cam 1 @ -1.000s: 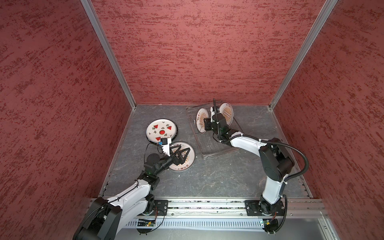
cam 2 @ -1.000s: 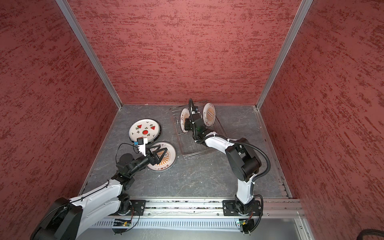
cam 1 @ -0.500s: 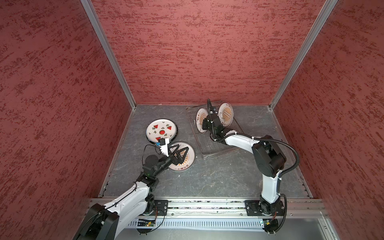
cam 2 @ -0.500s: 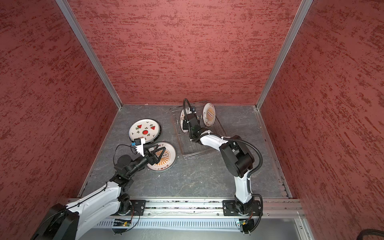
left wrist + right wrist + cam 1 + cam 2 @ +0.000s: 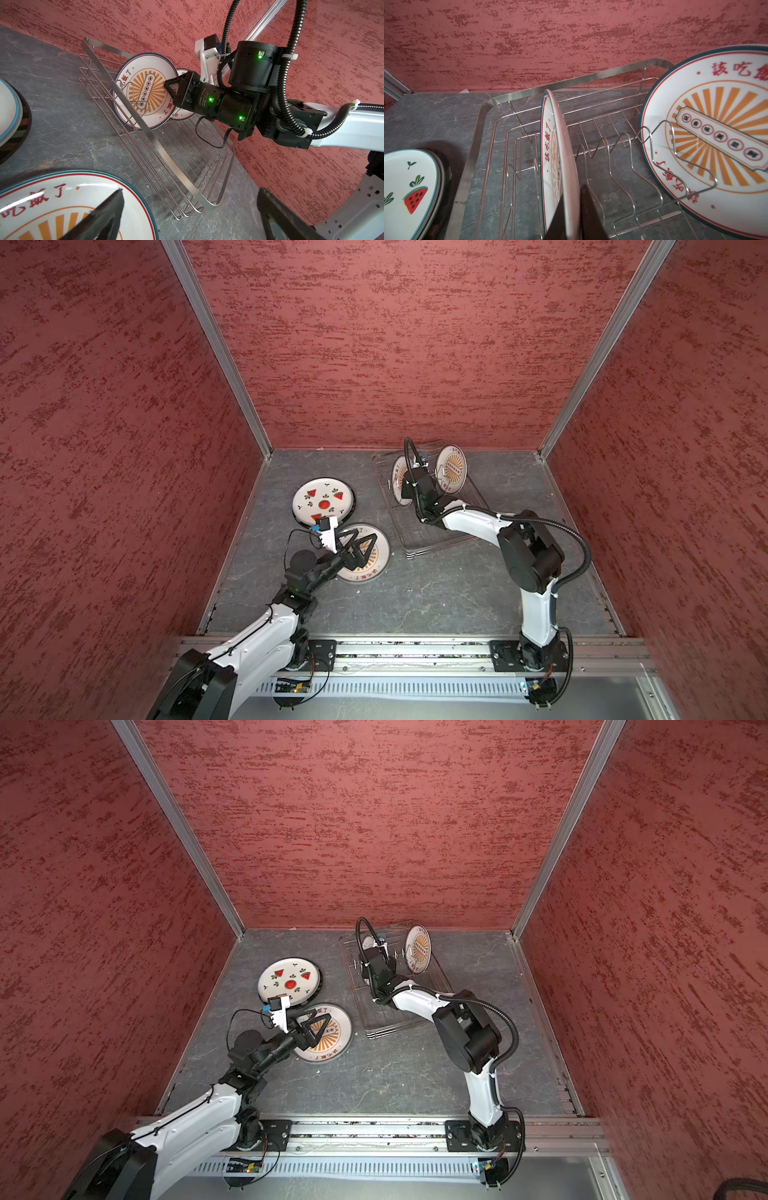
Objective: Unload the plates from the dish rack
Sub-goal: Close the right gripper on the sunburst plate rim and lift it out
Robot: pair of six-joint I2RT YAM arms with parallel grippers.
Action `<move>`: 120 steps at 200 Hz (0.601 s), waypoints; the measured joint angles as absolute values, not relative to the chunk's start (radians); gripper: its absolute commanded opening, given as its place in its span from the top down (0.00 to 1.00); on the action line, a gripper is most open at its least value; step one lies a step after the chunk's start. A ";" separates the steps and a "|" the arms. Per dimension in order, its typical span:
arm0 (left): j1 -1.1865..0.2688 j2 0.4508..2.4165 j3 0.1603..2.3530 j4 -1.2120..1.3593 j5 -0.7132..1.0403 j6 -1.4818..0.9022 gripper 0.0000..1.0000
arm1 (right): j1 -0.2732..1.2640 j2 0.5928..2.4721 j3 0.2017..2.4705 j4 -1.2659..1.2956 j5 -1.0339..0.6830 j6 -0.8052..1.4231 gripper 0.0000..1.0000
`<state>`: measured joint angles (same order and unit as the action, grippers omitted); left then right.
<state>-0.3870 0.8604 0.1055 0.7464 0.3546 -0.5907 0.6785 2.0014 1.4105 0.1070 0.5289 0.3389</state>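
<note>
Grey tabletop (image 5: pixel 436 112); right jaws pinch upright plate (image 5: pixel 560 149) in dish rack (image 5: pixel 475 133).

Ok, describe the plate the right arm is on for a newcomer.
Find the wire dish rack by the back wall. Inside, the left plate has its rim pinched by the right tool; the right plate, same sunburst pattern, stands untouched.

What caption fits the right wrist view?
Right end effector shut on an upright sunburst plate in the dish rack.
</note>
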 measured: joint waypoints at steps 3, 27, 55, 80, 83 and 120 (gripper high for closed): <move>-0.387 0.856 0.104 0.745 0.353 -0.591 0.01 | 0.679 2.001 1.411 0.105 0.533 0.332 0.90; -0.387 0.820 0.094 0.719 0.337 -0.595 0.01 | 0.681 2.001 1.413 0.102 0.554 0.317 0.91; -0.387 0.775 0.086 0.701 0.326 -0.595 0.01 | 0.695 2.001 1.413 0.104 0.585 0.291 0.91; -0.387 0.754 0.082 0.685 0.313 -0.595 0.01 | 0.706 1.998 1.413 0.107 0.614 0.263 0.92; -0.387 0.753 0.082 0.684 0.311 -0.595 0.00 | 0.707 1.997 1.413 0.107 0.617 0.258 0.92; -0.387 0.751 0.078 0.671 0.307 -0.597 0.01 | 0.712 1.957 1.412 0.119 0.643 0.214 0.92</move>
